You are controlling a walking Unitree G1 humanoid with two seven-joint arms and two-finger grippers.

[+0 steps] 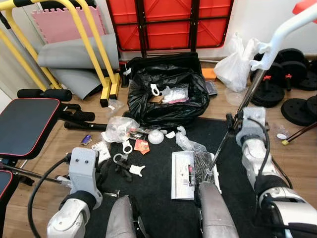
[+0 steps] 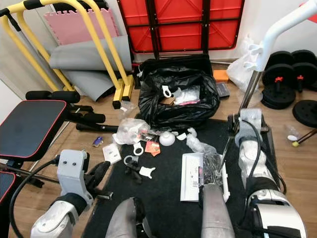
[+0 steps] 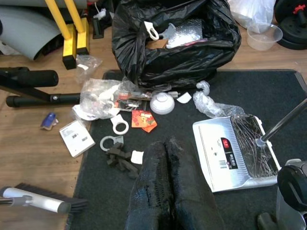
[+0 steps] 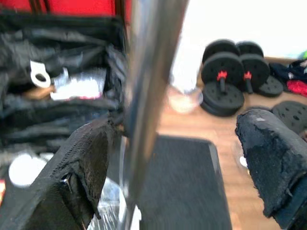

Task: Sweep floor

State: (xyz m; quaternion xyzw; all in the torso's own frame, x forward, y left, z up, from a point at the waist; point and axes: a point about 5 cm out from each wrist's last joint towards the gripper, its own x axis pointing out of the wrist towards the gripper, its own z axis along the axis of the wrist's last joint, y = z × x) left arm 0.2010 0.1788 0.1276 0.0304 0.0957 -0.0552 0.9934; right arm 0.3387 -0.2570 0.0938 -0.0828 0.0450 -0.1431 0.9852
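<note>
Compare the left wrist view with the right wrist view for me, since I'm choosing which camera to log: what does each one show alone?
Left wrist view: shut left gripper, dustpan, brush on the wood floor, scattered litter on the black mat.
Right wrist view: open right gripper around the metal pole.
Both: black trash bag, dumbbell weights.

My right pincer has rough, frayed black cloth fingers around a shiny metal pole. The dustpan is smooth grey plastic on a matt black mat. The far bin bag is glossy black plastic; the floor looks like wood.
</note>
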